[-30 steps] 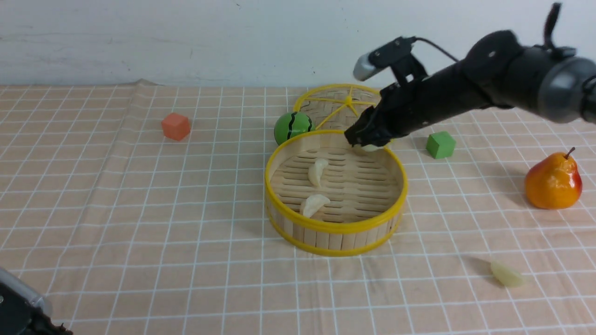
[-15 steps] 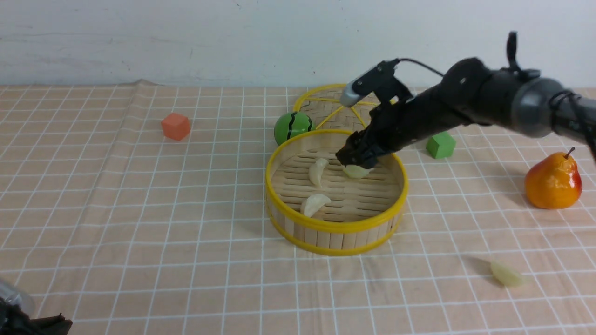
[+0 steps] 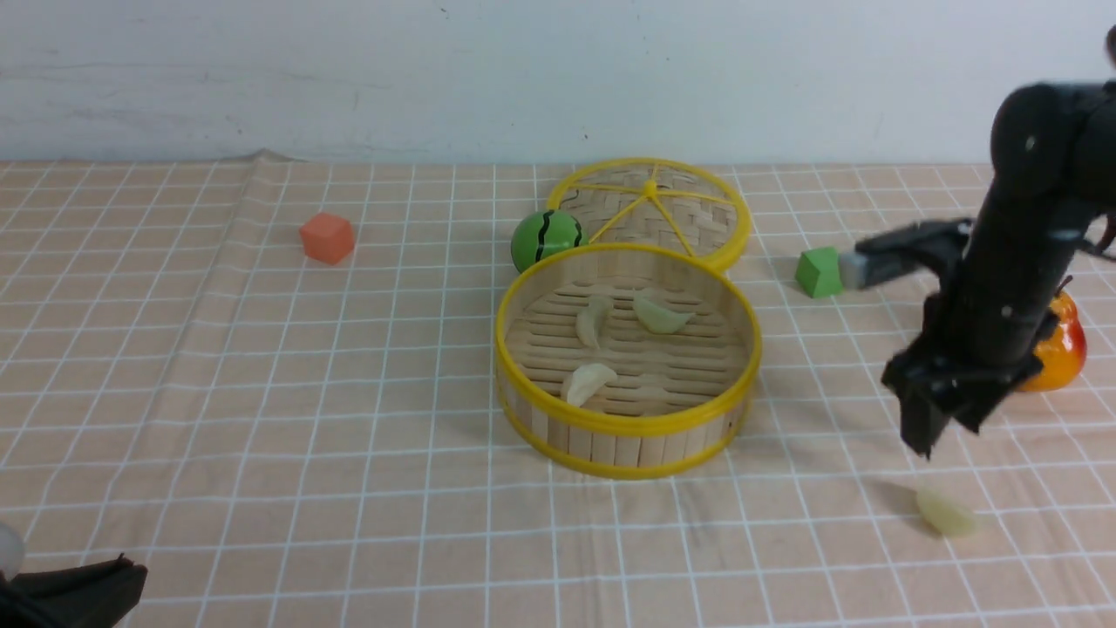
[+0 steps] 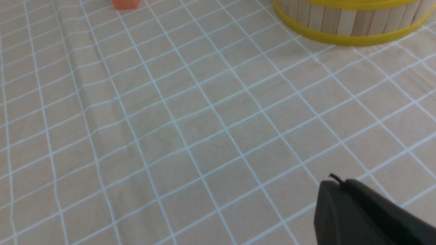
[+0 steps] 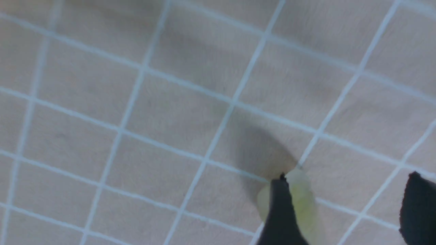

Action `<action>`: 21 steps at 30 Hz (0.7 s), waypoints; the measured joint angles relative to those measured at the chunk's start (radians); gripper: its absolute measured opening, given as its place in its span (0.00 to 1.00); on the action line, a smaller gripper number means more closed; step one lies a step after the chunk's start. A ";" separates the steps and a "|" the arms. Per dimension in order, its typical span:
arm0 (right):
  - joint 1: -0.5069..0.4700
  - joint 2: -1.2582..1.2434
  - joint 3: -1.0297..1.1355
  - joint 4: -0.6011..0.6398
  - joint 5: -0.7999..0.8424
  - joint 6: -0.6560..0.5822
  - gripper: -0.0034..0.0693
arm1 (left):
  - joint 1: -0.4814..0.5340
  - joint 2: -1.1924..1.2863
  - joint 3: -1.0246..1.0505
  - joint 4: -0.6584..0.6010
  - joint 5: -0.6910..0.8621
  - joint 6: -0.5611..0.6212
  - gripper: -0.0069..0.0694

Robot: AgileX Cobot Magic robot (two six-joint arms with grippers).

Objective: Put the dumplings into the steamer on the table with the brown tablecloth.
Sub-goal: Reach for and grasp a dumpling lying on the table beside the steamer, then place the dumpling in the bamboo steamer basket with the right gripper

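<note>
The steamer (image 3: 628, 429) stands mid-table on the tan grid tablecloth (image 3: 261, 392). Three dumplings lie on its slatted floor: one at the left (image 3: 595, 321), one at the back (image 3: 660, 314) and one at the front left (image 3: 588, 382). A fourth dumpling (image 3: 946, 515) lies on the cloth at the front right. My right gripper (image 3: 924, 436) hangs open and empty just above it. In the right wrist view that dumpling (image 5: 303, 200) sits partly behind one finger (image 5: 281, 214). My left gripper (image 4: 340, 185) is shut and empty at the near left, and the steamer wall (image 4: 340, 23) shows in its view.
A flat woven disc with yellow spokes (image 3: 671, 205) and a green striped ball (image 3: 547, 237) lie behind the steamer. A green cube (image 3: 818, 272) and a pear (image 3: 1059, 353), partly behind my right arm, are at the right. An orange cube (image 3: 328, 237) is at the far left.
My right gripper let go of a dumpling inside the steamer, then swung right and toward the front. It now hangs open over the dumpling on the cloth. The left arm barely moved.
</note>
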 joint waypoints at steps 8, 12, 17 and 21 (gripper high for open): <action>0.014 0.014 0.144 0.000 -0.074 0.002 0.56 | 0.000 0.000 0.000 -0.020 -0.018 -0.005 0.07; 0.014 0.013 0.144 -0.010 -0.078 0.002 0.40 | 0.000 0.000 0.000 -0.038 -0.017 -0.022 0.08; 0.018 0.004 0.053 0.077 -0.011 0.002 0.40 | 0.000 0.000 0.000 -0.045 -0.020 -0.026 0.08; 0.075 -0.025 -0.082 0.178 -0.007 -0.009 0.40 | 0.000 0.000 0.000 -0.045 -0.048 -0.026 0.09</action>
